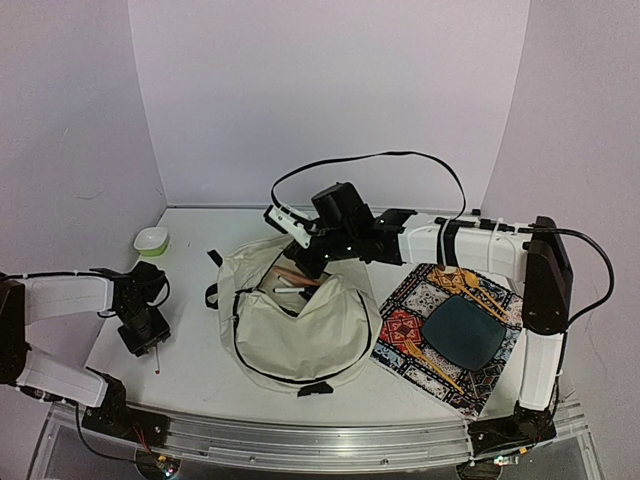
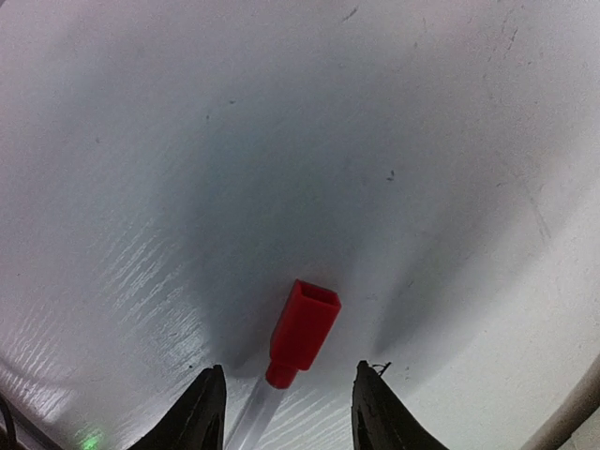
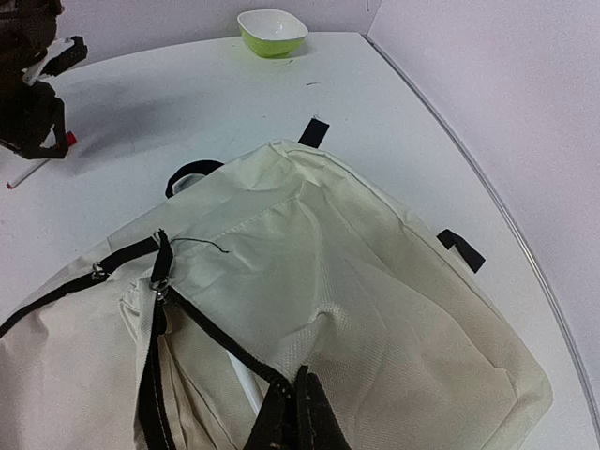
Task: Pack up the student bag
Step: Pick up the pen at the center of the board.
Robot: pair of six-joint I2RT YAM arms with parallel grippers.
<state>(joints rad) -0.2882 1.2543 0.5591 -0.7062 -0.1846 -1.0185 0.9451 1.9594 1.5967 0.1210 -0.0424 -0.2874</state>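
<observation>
Student bag [image 3: 375, 281] rim in outstretched right gripper [image 3: 298, 389]; left gripper [image 2: 290, 373] over pen [image 2: 302, 330]

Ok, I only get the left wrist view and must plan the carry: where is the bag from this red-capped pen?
Observer: The student bag lies mid-table, to the right of the left gripper, apart from it.
Operator: Is it open?
Observer: Yes, it gapes at the far end, with things inside.
Operator: And the other arm?
Observer: The right gripper is shut at that opening's rim.
</observation>
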